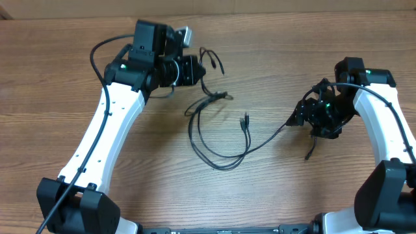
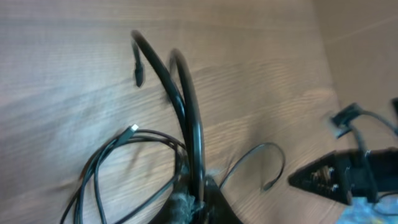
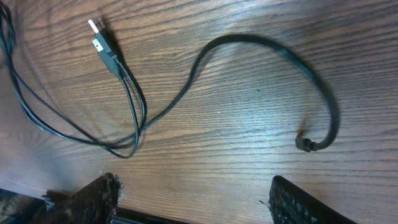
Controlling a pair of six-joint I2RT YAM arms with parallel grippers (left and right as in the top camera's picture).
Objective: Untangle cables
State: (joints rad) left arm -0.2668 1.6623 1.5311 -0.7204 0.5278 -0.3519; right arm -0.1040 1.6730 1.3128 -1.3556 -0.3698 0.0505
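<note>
Now: cables half-spread, one end pinched

Left gripper [image 1: 198, 70], near the far edge, is clamped on the cables [image 2: 194, 143], two black strands arching up from its closed jaws; the rest loops loosely over the middle of the surface [image 1: 273, 195]. Right gripper [image 1: 300, 118] hovers toward the right edge with jaws apart, gripping nothing, beside one cord's curved end.

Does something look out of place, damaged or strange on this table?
Nothing is spilled or broken. The cables lie in loose crossed loops on the table; the left gripper is shut on a bunch of them. The right gripper is open, and its finger pads look frayed.
</note>
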